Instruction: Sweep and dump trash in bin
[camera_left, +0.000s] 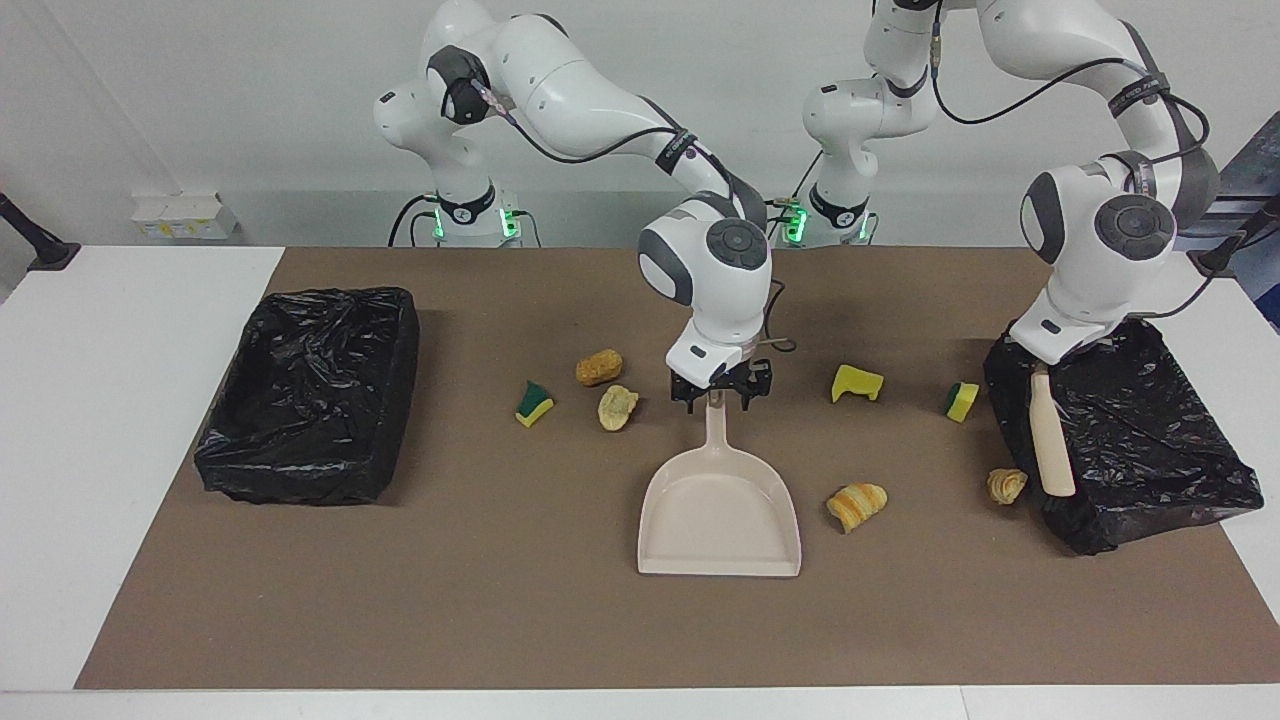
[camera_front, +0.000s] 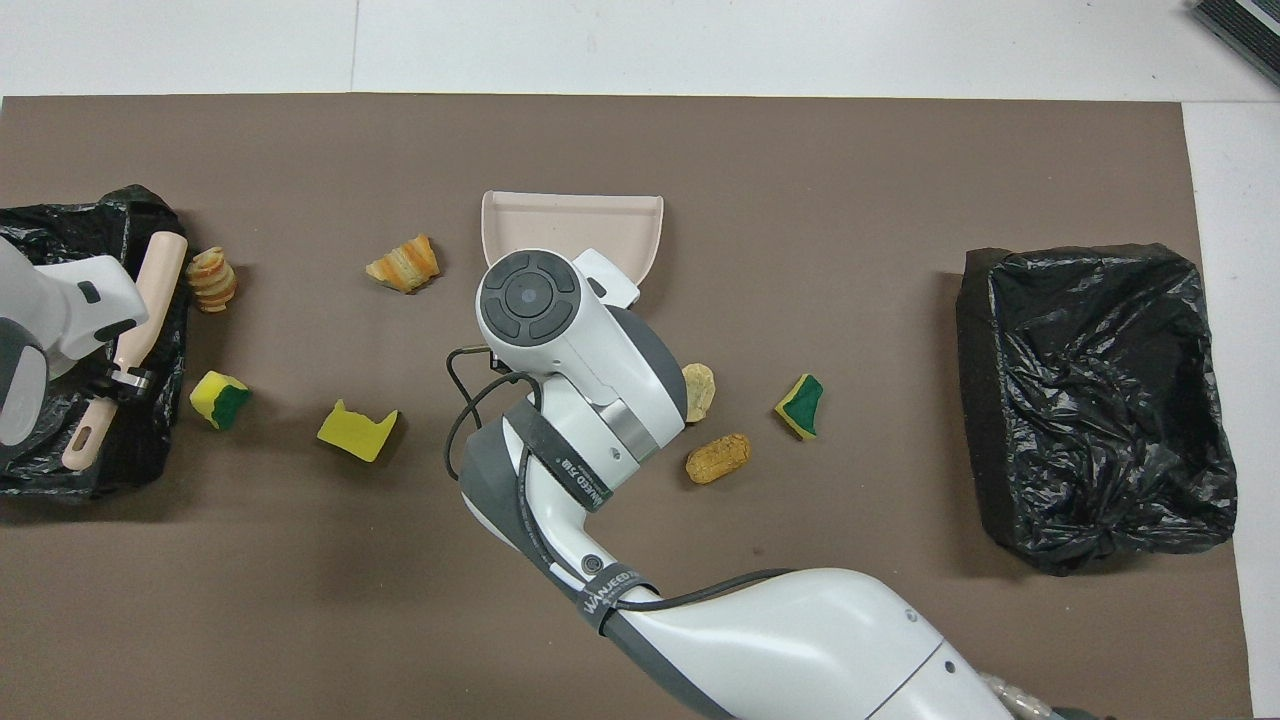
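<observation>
Right gripper (camera_left: 718, 392): fingers apart, straddling the beige dustpan (camera_left: 720, 520) handle tip. Left gripper (camera_left: 1040, 368): clamped on the brush (camera_left: 1050, 440), over the black-lined bin (camera_left: 1150, 440). Seven trash pieces (camera_left: 856, 504) ring the dustpan, ten through three o'clock in the facing view.

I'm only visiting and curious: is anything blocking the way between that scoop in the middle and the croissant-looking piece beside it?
Nothing visible does. The croissant piece lies on bare mat beside the dustpan, toward the left arm's end. The right gripper is at the dustpan's handle. The left gripper holds the brush over a black bin.

dustpan (camera_left: 718, 505) mid-table, bins (camera_left: 310, 395) at both ends, trash (camera_left: 856, 504) between
</observation>
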